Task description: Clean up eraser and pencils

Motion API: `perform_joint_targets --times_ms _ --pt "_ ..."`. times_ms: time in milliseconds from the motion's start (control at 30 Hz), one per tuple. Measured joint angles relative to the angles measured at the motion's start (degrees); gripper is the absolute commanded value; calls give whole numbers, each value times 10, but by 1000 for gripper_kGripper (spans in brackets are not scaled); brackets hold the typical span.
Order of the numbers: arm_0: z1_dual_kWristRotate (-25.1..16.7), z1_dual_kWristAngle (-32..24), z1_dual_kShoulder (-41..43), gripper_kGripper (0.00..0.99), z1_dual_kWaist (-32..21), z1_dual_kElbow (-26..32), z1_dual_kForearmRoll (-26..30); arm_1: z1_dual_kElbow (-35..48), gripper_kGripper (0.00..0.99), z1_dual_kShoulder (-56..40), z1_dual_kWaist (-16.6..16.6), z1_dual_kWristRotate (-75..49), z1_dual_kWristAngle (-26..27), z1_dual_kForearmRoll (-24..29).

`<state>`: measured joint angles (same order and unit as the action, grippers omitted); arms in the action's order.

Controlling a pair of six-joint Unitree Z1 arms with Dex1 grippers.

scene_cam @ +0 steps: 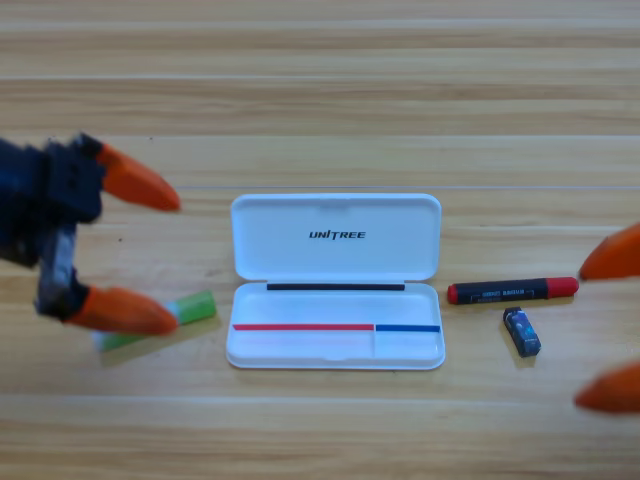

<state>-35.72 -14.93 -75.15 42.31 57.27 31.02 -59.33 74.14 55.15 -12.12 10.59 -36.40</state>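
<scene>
We judge the short light-green plastic pencil (170, 318) stiff and light; our open left end effector (150, 252), mid-left, should pinch its middle.

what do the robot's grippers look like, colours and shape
The left gripper has a black blocky body with a silvery metal plate, and two orange, tapered, cone-like jaws with rounded tips. Of the right gripper, only two orange jaw tips show at the picture's edge.

Single fixed high view, looking steeply down on the wooden desk (320, 60). Planks run left to right across frame. Close enough to read the lettering on the white case (336, 235), centred. No second view.
</scene>
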Motion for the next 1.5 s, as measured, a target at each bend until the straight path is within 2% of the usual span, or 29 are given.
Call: perform_joint_targets --times_ms 167,267,433,567,767,967,1100,1300,1500 --pt "-30 64 -4 962 0 98 92 -31 966 56 -42 46 -31 -42" --pt "-58 119 -25 960 0 170 163 -35 966 99 -58 73 -70 -50" --pt "-82 176 -114 962 -4 291 281 -37 969 164 -69 78 -87 -50" --pt "-86 185 -198 963 -16 318 317 -27 980 194 -70 97 -92 -37" --pt "-77 185 -283 962 -23 318 320 -3 985 228 -70 150 -116 11" --pt "-26 190 -327 960 -23 313 314 -14 985 294 -70 237 -133 22" --pt "0 202 -343 962 -26 278 278 -24 979 333 -71 280 -139 28" --pt "16 220 -348 963 -45 209 201 -27 894 367 -73 298 -145 44" --pt "24 227 -358 962 -62 187 172 -36 853 378 -84 299 -153 71"
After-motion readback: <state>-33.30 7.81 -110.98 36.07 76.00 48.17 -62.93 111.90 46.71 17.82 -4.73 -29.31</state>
